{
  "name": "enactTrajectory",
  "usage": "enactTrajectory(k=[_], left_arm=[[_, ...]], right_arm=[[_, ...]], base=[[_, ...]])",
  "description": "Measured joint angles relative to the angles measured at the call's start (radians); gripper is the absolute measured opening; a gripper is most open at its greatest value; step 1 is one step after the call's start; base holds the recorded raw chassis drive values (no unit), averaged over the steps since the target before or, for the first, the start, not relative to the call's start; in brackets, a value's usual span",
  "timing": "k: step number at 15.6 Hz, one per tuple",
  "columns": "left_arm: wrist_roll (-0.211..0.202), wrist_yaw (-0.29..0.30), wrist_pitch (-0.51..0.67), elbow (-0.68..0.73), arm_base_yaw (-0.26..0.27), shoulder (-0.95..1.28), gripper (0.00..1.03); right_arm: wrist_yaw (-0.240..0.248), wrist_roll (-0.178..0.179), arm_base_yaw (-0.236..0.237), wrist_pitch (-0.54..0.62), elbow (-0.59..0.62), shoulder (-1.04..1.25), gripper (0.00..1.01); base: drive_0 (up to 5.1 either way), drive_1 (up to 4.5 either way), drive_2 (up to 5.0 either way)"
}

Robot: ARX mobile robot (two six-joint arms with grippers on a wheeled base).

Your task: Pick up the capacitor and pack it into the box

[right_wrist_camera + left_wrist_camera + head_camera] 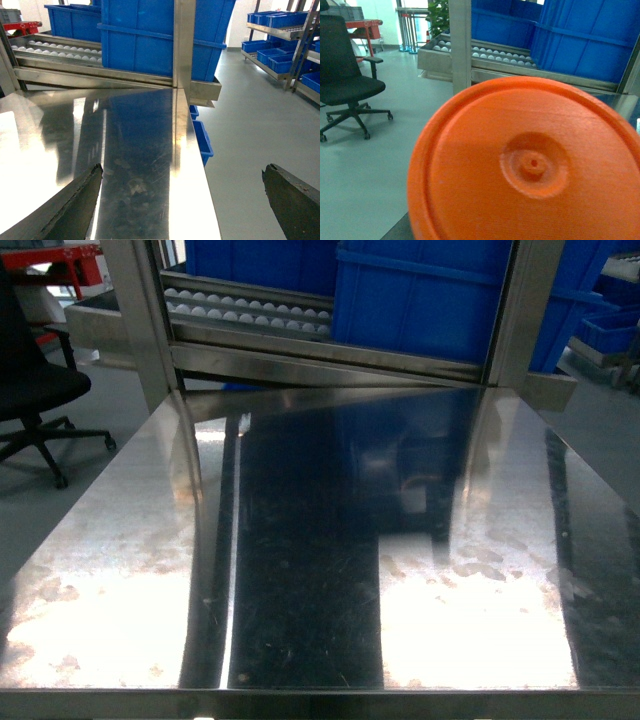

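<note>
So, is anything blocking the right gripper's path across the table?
Nothing visible: the right gripper is open over the table. No box shows on the table. An orange disc fills the left wrist view.

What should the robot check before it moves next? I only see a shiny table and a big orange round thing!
1. Box in view: not ok. No pink tub shows on the steel table or elsewhere.
2. Capacitor in view: ok. It is clearly visible.
3. Left wrist camera view: not ok. A large orange disc fills most of it; it is the capacitor.
4. Left gripper state: ok; closed on the capacitor.
5. Right gripper: ok. Jaws stand wide apart, empty, above the table's right edge.
6. Surroundings: ok. Blue bins sit on the roller rack behind the table, and the office chair stands off to the left.
</note>
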State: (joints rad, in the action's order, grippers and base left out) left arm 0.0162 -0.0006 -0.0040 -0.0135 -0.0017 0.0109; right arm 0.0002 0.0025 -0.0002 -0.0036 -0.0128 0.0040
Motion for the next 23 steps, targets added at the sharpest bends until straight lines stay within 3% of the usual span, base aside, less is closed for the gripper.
enactTrajectory(k=[23], left_arm=[[-0.007, 0.002, -0.002, 0.0, 0.0, 0.0, 0.44]], right_arm=[[0.0, 0.0, 0.0, -0.002, 0.0, 0.0, 0.98]], base=[[0.0, 0.0, 0.0]])
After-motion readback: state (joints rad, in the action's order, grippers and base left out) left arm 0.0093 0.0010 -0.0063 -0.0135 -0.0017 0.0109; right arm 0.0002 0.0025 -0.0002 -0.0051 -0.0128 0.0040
